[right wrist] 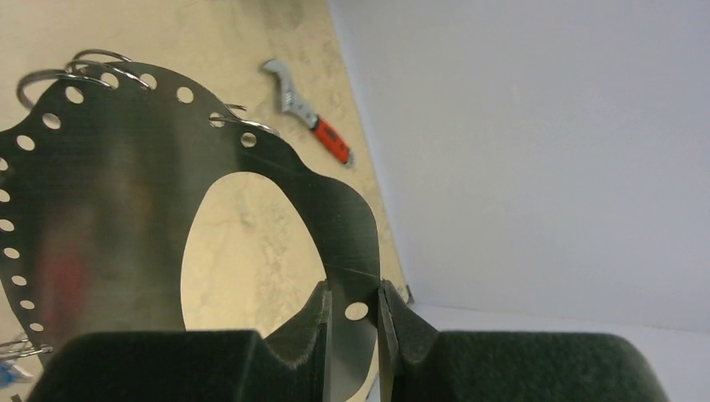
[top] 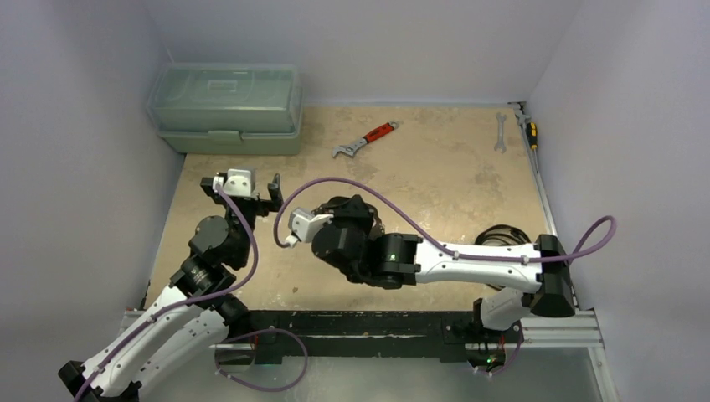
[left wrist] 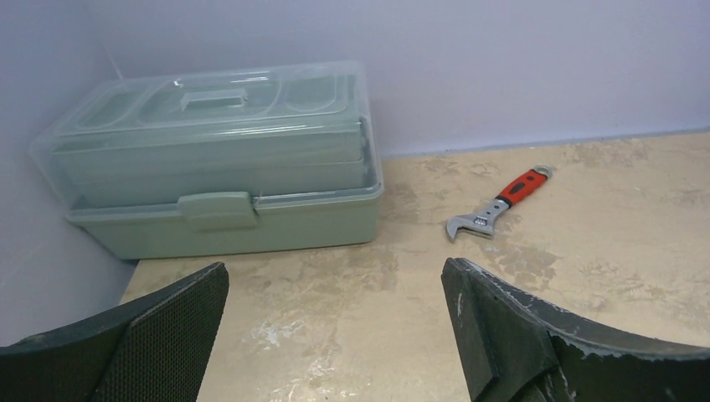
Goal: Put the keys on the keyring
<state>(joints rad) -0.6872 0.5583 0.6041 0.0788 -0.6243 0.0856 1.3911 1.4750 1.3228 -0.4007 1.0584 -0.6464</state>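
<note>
Table [top: 435, 167]: walls shut my left, back and right edges; the bare middle is open.
Toolbox [top: 226, 109]: fills the far left corner, lid down.
My right arm: elbow bent, forearm reaching leftward to mid-table.
My left gripper [left wrist: 335, 289]: spread wide, empty, facing the toolbox.
My right gripper [right wrist: 356, 311]: pinching the rim of the keyring [right wrist: 109, 209], a thin dark plate with holes.
Wrench [top: 366, 140]: far centre, well apart.
Keys [right wrist: 12, 368]: only a blue tag, cut off at the view's corner.

The keyring [right wrist: 109, 218] was a thin plate of dark, glossy metal, the pads [right wrist: 410, 331] matt black foam, the toolbox [left wrist: 218, 159] smooth translucent green plastic, the wrench [left wrist: 501, 207] silvery metal with a red-coated grip, the table [left wrist: 603, 276] matt and scuffed.
</note>
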